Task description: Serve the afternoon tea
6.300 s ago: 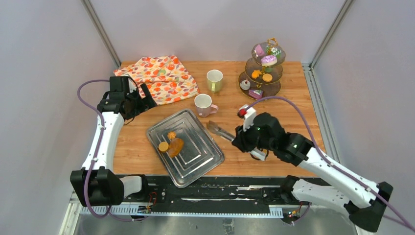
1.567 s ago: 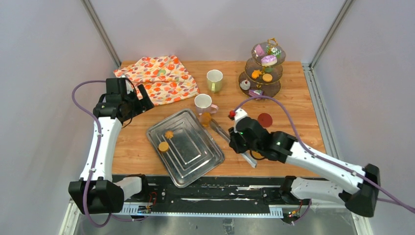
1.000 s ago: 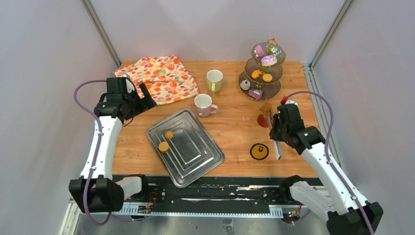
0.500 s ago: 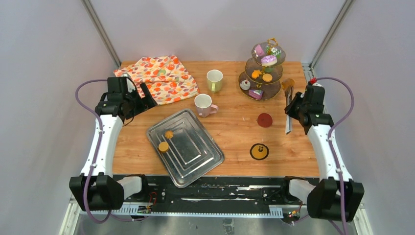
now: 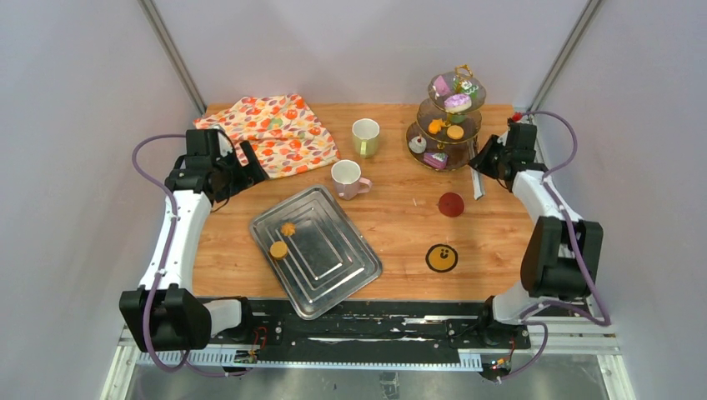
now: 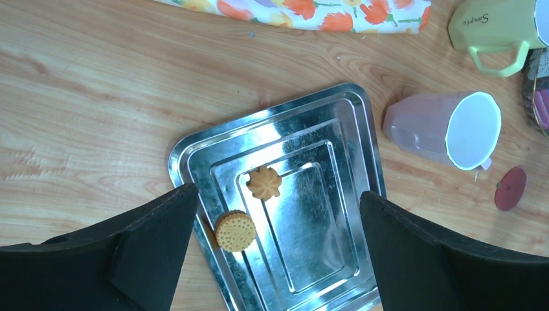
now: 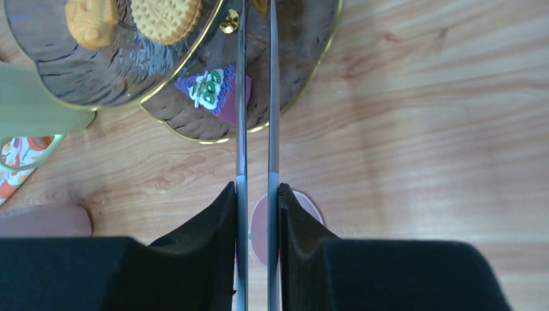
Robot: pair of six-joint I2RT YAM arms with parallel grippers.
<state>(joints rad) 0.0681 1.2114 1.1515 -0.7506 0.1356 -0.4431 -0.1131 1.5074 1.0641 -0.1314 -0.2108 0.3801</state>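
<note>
Right jaws tight on tongs (image 7: 242, 129)

Right hand (image 5: 488, 162) grips tongs (image 5: 477, 187) beside the tiered stand (image 5: 457, 161) — pastries (image 5: 458, 102) aboard.

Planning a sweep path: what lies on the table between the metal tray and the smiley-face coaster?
Nothing: the top view shows bare wood between the tray and the coaster.

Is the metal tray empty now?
No, a flower-shaped cookie and a round cookie lie on the metal tray.
</note>
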